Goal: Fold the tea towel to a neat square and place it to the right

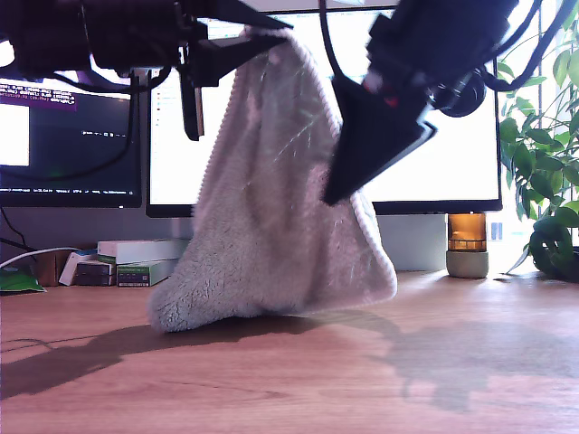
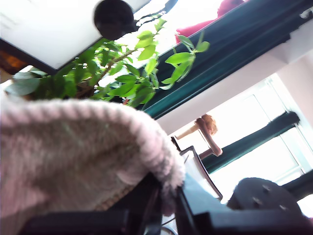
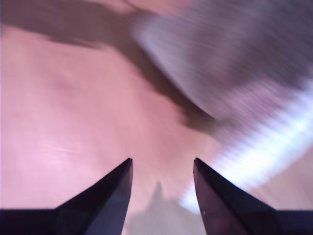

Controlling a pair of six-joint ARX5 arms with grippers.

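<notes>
Wooden desk (image 1: 380,380) bears the tea towel's (image 1: 271,244) lower edge below my first gripper (image 1: 262,41), stacked boxes (image 1: 136,260), a small lamp (image 1: 467,246) and monitors (image 1: 452,136) behind.

A large monitor (image 1: 452,172) with a bright white screen stands at the back of the wooden bench (image 1: 298,380). Beside it, toward the exterior view's left, a second monitor (image 1: 68,145) shows dark terminal windows. Below that one lie stacked boxes (image 1: 136,260). Toward the exterior view's right of the large monitor stand a small amber lamp (image 1: 467,244) and a leafy plant (image 1: 543,154).
</notes>
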